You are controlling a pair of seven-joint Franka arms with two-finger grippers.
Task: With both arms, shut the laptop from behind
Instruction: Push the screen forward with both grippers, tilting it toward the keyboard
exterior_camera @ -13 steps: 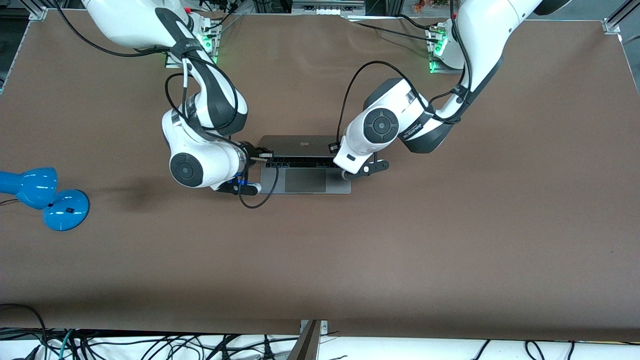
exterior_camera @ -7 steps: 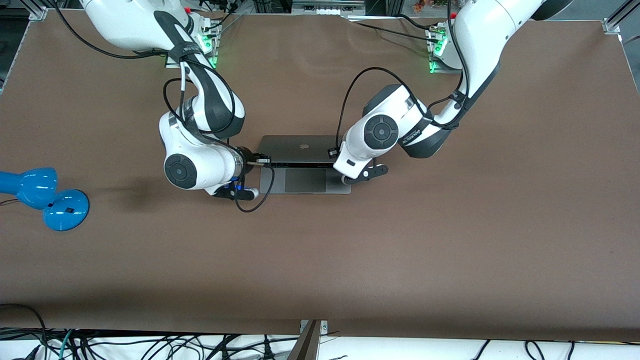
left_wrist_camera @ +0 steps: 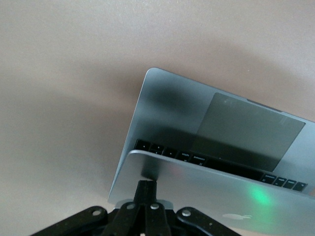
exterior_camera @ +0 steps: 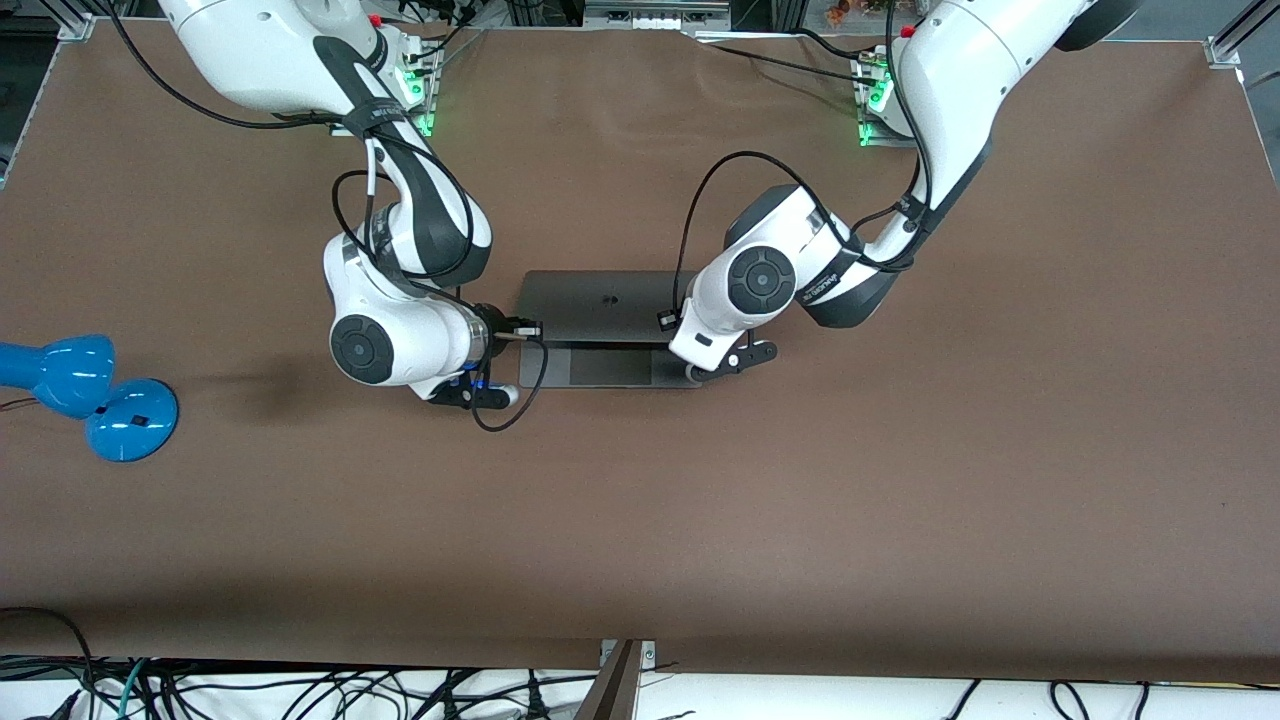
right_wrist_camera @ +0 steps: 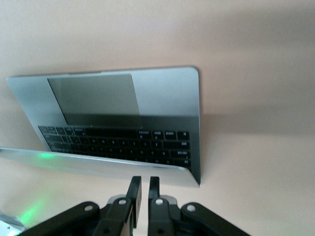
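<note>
With both fingertip pairs pressed on the lid's back, the laptop [exterior_camera: 610, 330] sits mid-desk [exterior_camera: 900, 480], lid tilted part-way down. Left hand [left_wrist_camera: 146, 189] fully shut, right hand [right_wrist_camera: 141, 186] nearly shut w/ slim gap; neither grips—closed tips push evenly at opposite lid corners.

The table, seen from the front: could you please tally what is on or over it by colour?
Grey: 1, the laptop
Blue: 1, the lamp
White: 2, the left arm and the right arm
Total: 4
</note>
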